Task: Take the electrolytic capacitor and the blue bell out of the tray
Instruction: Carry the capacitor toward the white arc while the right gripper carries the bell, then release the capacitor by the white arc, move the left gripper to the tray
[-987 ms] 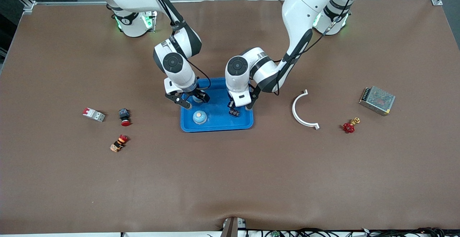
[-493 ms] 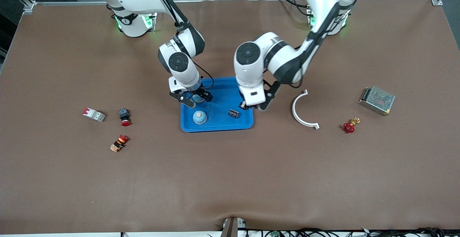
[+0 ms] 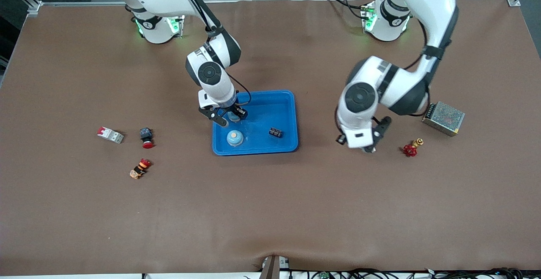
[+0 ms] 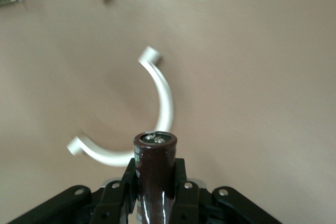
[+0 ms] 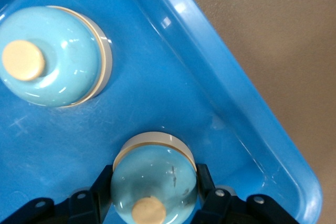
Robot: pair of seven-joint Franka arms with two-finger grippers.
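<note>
We see the right pincer (image 3: 228,117) over the blue tray (image 3: 291,101), closed round a pale blue bell (image 3: 233,115). A second bell (image 3: 235,138) and a black part (image 3: 275,132) lie in the tray. The left pincer (image 3: 357,144) hangs over the tabletop (image 3: 270,211), near a red valve (image 3: 410,149).

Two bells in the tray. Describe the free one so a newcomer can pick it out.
Find the blue tray mid-table. Two pale-blue domed bells with tan buttons are inside, toward the right arm's end. The free bell sits by the rim nearest the front camera, nothing touching it; the other bell is clamped in the right gripper, and the small black part is no dome.
</note>
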